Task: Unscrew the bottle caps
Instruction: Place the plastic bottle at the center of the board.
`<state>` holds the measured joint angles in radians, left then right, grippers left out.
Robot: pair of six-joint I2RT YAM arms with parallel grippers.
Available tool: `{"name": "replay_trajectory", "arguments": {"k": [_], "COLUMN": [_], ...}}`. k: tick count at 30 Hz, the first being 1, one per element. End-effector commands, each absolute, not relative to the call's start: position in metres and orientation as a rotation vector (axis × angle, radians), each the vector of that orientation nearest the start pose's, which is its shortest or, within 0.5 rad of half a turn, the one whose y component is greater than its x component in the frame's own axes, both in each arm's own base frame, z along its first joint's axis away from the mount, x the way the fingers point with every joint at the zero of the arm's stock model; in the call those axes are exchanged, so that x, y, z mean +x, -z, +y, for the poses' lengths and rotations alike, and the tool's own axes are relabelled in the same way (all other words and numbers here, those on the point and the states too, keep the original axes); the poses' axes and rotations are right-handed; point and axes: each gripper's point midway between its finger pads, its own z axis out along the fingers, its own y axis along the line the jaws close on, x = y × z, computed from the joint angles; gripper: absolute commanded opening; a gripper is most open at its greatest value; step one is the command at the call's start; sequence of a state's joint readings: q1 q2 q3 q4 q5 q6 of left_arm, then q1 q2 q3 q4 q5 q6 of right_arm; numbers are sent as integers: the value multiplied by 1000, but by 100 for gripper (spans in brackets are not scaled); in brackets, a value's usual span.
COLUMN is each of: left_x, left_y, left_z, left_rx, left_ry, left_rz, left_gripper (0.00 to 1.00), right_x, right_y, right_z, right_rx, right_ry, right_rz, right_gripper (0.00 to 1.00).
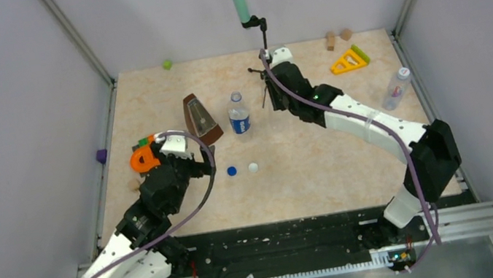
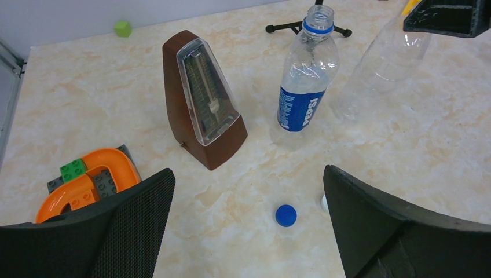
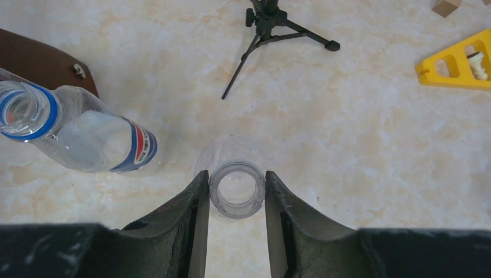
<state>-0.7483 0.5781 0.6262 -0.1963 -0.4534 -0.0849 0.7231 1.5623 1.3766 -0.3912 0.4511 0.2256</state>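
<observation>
My right gripper (image 3: 236,188) is shut on the open neck of a plain clear bottle (image 3: 236,174) that stands upright and has no cap; in the top view this gripper (image 1: 283,96) hides it. The labelled bottle (image 1: 239,116) stands just to its left, also uncapped (image 2: 319,13). A dark blue cap (image 2: 285,215) and a white cap (image 1: 253,167) lie loose on the table. My left gripper (image 2: 248,172) hovers open to the left of the blue cap, its right finger covering most of the white one. A third bottle (image 1: 396,88) with a white cap (image 1: 403,73) stands far right.
A brown metronome (image 2: 202,98) stands left of the labelled bottle. A small black tripod (image 3: 272,26) is just behind the held bottle. Orange and green toy bricks (image 2: 87,179) lie by my left gripper. A yellow triangle (image 1: 348,61) and wooden blocks (image 1: 337,37) sit back right.
</observation>
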Motion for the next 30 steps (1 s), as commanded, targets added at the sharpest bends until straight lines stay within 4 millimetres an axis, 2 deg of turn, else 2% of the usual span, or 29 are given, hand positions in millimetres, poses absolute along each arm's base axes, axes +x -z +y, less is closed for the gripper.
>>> {"name": "replay_trajectory", "arguments": {"k": [1,6,10,21,30], "left_x": [245,246,246,247,247], "left_y": [-253,-257,-258,-255,-253], "left_z": [-123,-120,-119,-118,-118], "left_rx": [208,189,185,181,175], "left_ry": [225,224,221,210,213], "left_rz": [1689,1667,1659,1665,1666], "left_gripper": [99,99,99,99,99], "right_x": [391,391,391,394,391], "right_y": [-247,-238,-234,-219,-218], "right_z": [262,264,264,268,272], "right_rx": [-299,-318,-324,-318,-346], "right_ry": [-152,-143,-146,-143,-174], "right_rz": [2039,2057,2059,2079,2084], "right_gripper": [4,9,20,25,43]}}
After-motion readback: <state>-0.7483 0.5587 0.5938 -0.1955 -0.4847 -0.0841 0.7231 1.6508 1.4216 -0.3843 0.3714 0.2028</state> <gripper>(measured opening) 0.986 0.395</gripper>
